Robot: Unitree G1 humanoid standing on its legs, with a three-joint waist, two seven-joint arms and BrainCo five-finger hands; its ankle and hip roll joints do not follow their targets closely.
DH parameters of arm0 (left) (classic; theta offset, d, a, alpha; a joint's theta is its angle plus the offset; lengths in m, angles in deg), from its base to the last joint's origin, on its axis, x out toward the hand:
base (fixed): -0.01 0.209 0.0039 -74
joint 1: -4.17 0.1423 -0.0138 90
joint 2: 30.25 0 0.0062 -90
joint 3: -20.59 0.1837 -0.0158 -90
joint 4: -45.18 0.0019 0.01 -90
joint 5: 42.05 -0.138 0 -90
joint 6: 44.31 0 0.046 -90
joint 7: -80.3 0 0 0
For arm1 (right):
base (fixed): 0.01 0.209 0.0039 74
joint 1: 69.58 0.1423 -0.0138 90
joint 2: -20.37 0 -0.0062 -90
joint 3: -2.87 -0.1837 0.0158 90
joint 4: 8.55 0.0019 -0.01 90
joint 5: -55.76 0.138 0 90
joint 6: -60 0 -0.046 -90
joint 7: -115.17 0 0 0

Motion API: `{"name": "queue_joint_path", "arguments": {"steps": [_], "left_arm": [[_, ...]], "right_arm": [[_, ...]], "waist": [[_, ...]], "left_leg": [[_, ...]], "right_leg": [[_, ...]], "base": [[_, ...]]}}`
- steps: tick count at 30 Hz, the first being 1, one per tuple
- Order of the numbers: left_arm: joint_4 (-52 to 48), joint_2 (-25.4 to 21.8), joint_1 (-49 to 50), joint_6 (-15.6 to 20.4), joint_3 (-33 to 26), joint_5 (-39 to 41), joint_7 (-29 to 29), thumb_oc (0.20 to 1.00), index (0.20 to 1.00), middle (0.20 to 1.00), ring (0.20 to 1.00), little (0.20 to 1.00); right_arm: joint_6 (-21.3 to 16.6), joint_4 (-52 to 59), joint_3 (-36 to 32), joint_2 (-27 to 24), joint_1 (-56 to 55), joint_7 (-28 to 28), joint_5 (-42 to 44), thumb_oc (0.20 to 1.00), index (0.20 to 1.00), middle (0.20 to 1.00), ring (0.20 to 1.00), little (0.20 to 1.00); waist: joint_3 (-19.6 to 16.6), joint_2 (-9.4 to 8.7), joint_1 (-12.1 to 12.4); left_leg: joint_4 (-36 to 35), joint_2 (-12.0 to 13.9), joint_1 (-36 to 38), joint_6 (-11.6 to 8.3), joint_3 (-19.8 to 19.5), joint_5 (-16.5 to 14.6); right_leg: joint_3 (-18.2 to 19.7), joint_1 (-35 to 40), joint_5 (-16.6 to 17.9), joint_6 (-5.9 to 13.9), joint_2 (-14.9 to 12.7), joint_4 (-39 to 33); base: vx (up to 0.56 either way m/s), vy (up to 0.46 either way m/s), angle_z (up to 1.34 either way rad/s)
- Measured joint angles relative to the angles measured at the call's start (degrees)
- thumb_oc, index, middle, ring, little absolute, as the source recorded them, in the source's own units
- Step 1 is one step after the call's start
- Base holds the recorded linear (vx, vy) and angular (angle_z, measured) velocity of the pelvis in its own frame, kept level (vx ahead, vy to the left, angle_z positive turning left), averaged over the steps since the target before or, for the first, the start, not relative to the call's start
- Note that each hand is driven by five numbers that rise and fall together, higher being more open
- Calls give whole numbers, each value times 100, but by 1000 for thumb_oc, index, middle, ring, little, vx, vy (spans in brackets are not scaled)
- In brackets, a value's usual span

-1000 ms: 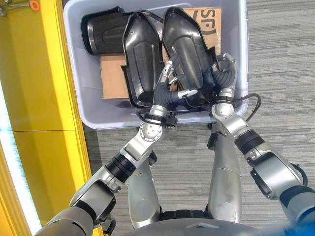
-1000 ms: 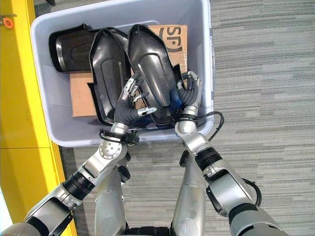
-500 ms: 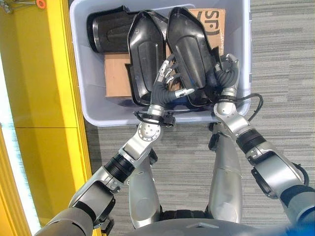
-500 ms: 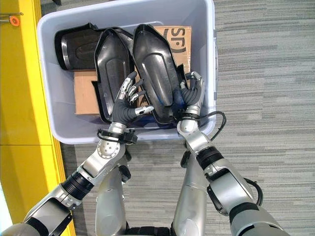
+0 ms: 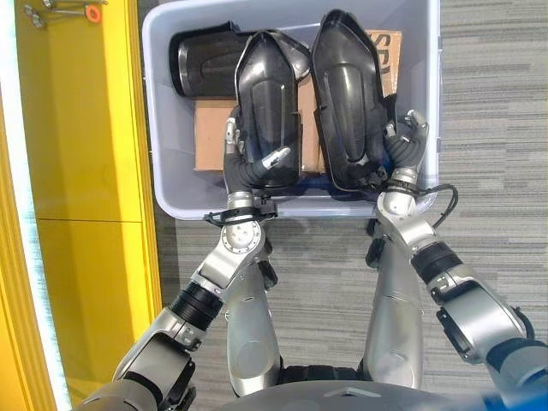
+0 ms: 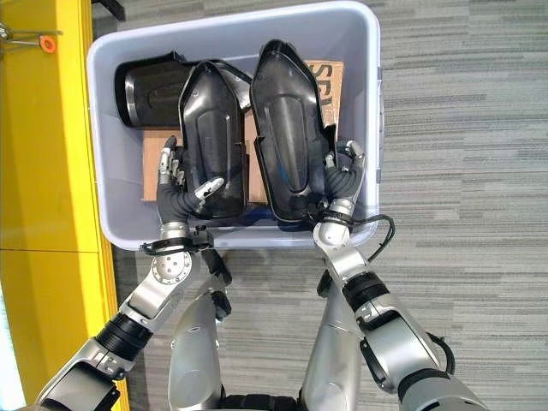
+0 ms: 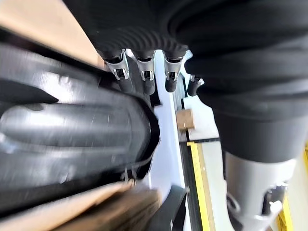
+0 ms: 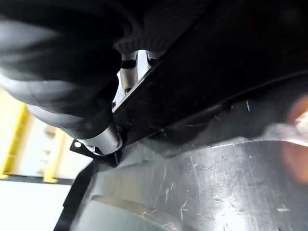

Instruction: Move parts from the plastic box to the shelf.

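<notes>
Early stage: we grip one black part in the plastic box (image 5: 163,103). Our left hand (image 5: 244,167) is open beside the left part (image 5: 267,103); our right hand (image 6: 345,178) apparently pinches the right part (image 6: 289,128). A third part (image 6: 147,87) remains; nothing shelved.
</notes>
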Motion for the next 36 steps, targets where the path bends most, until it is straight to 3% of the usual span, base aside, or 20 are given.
{"name": "queue_joint_path", "arguments": {"steps": [5, 10, 11, 16, 20, 32, 36], "left_arm": [[-7, 15, 28, -52, 33, 42, -143, 1000, 1000, 1000, 1000, 1000], [-37, 107, -49, -244, 65, 791, -839, 1000, 1000, 1000, 1000, 1000], [-183, 134, -145, -454, 177, 1086, -1069, 1000, 1000, 1000, 1000, 1000], [-402, 280, -534, -721, 720, 1579, -1440, 1000, 1000, 1000, 1000, 1000], [-433, 306, -549, -736, 753, 2074, -1655, 1000, 1000, 1000, 1000, 1000], [-605, 494, -587, -679, 744, 2584, -1352, 1000, 1000, 1000, 1000, 1000], [-620, 494, -608, -439, 708, 2591, -1201, 1000, 1000, 1000, 1000, 1000]], "right_arm": [[170, 958, -142, -90, -96, -78, -986, 200, 200, 200, 200, 200], [649, 1526, -68, -125, -99, 61, -1792, 200, 200, 200, 200, 200], [833, 1697, -30, -142, -100, 140, -2015, 200, 200, 200, 200, 200], [999, 1884, -1, -157, -98, 376, -2192, 200, 200, 200, 200, 200], [1154, 2157, 88, -269, -100, 572, -2362, 200, 200, 200, 200, 200], [1279, 2182, 135, -229, -121, 531, -2404, 200, 200, 200, 200, 200], [1288, 2170, 131, -112, -158, 500, -2397, 200, 200, 200, 200, 200]], "waist": [[0, 0, -87], [1, -1, -224], [2, 0, -277], [4, 2, -395], [9, 8, -485], [9, 9, -612], [9, 9, -625]], "left_leg": [[-11, -33, 234, 10, 91, -11], [-70, -74, 443, 10, 206, -16], [-93, -85, 492, 12, 243, -15], [-111, -106, 656, 17, 314, -50], [-124, -122, 772, 34, 413, -74], [-126, -133, 855, 40, 447, -95], [-132, -132, 892, 40, 445, -94]], "right_leg": [[121, 147, -23, 11, 2, -10], [215, 240, -4, 43, 8, -49], [234, 282, 16, 56, 22, -106], [295, 394, 47, 57, 35, -143], [365, 430, 73, 64, 48, -150], [423, 504, 85, 83, 62, -210], [423, 541, 86, 82, 66, -208]], "base": [[33, 64, -6], [30, 57, -8], [39, 68, -8], [23, 36, -7], [12, 49, -8], [0, 2, -1], [0, 0, 0]]}}
